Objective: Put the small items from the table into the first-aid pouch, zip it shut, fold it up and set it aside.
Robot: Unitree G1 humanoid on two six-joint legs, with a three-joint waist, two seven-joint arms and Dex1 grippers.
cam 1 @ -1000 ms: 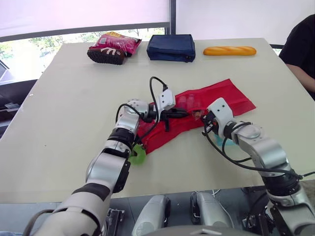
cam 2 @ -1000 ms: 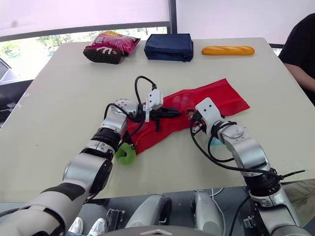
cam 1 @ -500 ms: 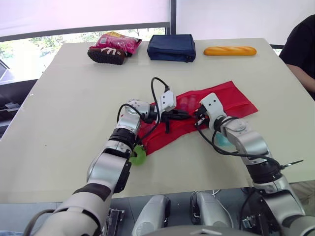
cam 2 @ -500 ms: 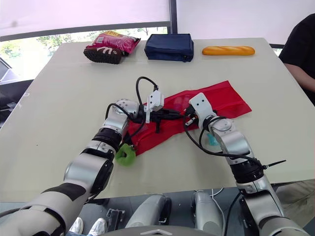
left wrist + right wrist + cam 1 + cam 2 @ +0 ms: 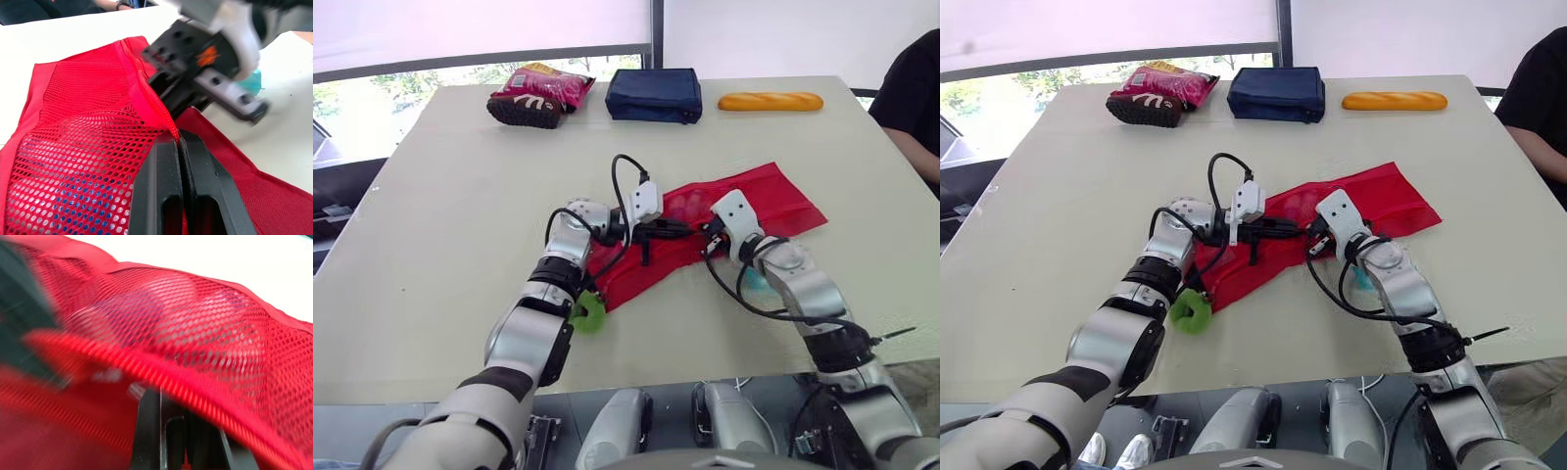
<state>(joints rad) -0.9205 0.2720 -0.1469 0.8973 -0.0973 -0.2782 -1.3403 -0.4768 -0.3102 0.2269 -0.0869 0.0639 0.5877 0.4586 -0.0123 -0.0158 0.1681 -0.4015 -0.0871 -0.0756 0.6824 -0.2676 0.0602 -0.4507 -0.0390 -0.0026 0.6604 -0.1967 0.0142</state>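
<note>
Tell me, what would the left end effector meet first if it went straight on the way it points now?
The right end effector, most likely: it sits directly ahead, close to the tips of the left end effector, which is shut on the first-aid pouch. The gap is unclear.

One each: red pouch [image 5: 744,201], navy bag [image 5: 654,95], snack packet [image 5: 538,93], baguette [image 5: 771,101], green ring [image 5: 588,313]

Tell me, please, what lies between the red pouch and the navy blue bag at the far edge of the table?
Nothing: in the left eye view the stretch of table between the red pouch and the navy blue bag is bare.
</note>
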